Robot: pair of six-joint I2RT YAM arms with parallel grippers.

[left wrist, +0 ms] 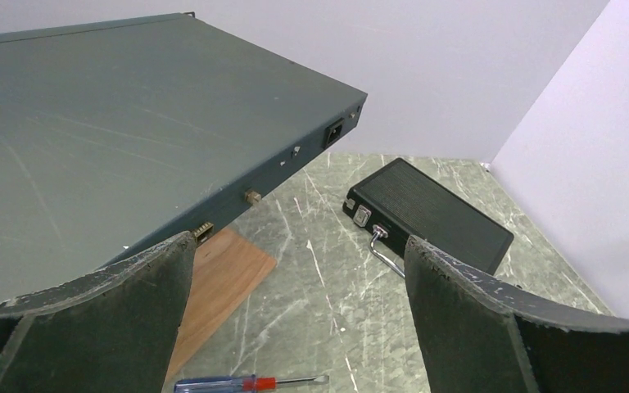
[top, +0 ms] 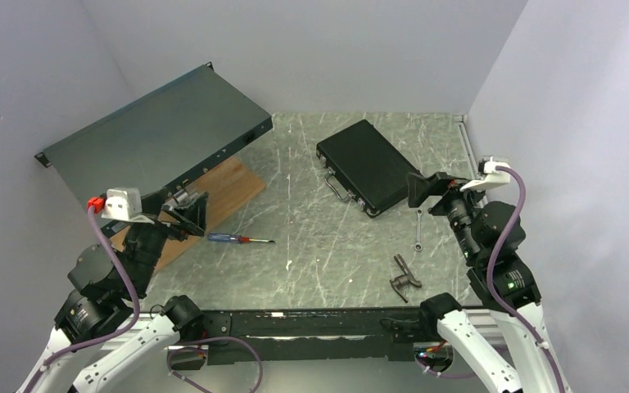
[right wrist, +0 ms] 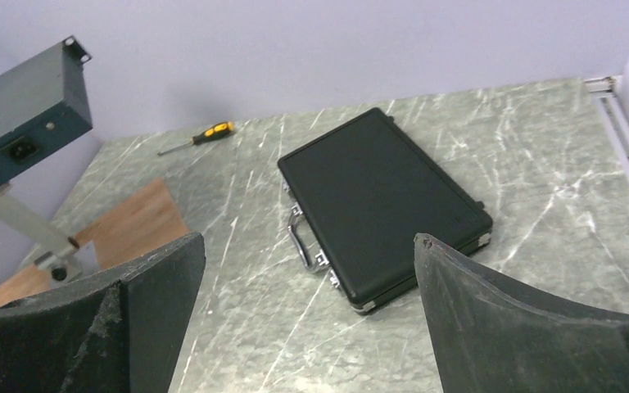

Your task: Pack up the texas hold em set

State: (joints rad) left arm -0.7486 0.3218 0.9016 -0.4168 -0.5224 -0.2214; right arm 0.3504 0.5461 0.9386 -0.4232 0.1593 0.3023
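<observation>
Briefcase [top: 367, 166] closed, probably latched; left gripper [top: 189, 214], right gripper [top: 420, 190] spread.

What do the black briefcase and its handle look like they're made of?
The briefcase looks like matte black plastic or leatherette; its dull, fine grain fits either. Its handle looks like polished metal: silvery with bright glints.

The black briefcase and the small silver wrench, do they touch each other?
Apart. The top external view shows a strip of bare table between the near corner of the closed briefcase and the wrench.
</observation>
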